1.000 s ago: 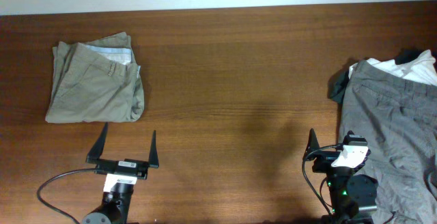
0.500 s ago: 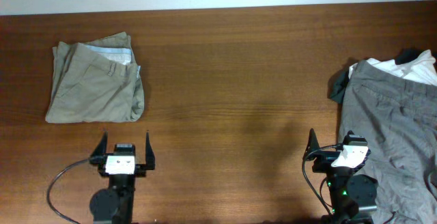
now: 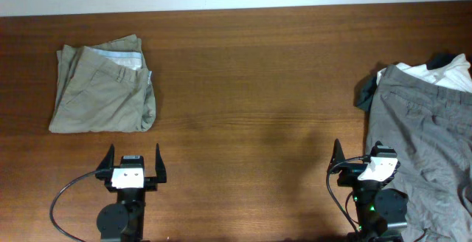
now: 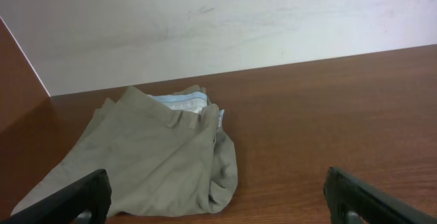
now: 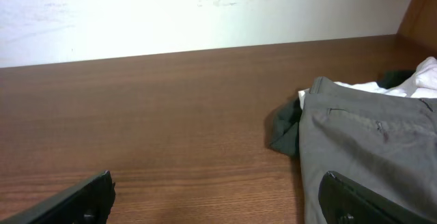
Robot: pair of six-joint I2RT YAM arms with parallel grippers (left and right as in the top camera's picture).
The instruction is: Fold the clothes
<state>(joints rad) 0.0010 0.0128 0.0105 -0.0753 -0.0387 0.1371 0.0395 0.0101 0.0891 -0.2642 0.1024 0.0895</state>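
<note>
The khaki-beige shorts (image 3: pixel 103 88) lie folded at the far left of the table, pale lining showing at the top; they also show in the left wrist view (image 4: pixel 150 149). Grey trousers (image 3: pixel 424 139) lie spread at the right edge over a white piece (image 3: pixel 442 72) and a dark piece (image 3: pixel 365 91); they also show in the right wrist view (image 5: pixel 369 149). My left gripper (image 3: pixel 133 161) is open and empty, just in front of the shorts (image 4: pixel 215 200). My right gripper (image 3: pixel 361 157) is open and empty, its right finger over the trousers' edge (image 5: pixel 215 197).
The brown wooden table (image 3: pixel 251 87) meets a white wall (image 4: pixel 218 19) at the back. A cable (image 3: pixel 63 198) loops by the left arm's base.
My left gripper has come down and turned square to the table's edge. The right arm and the clothes have not moved.
</note>
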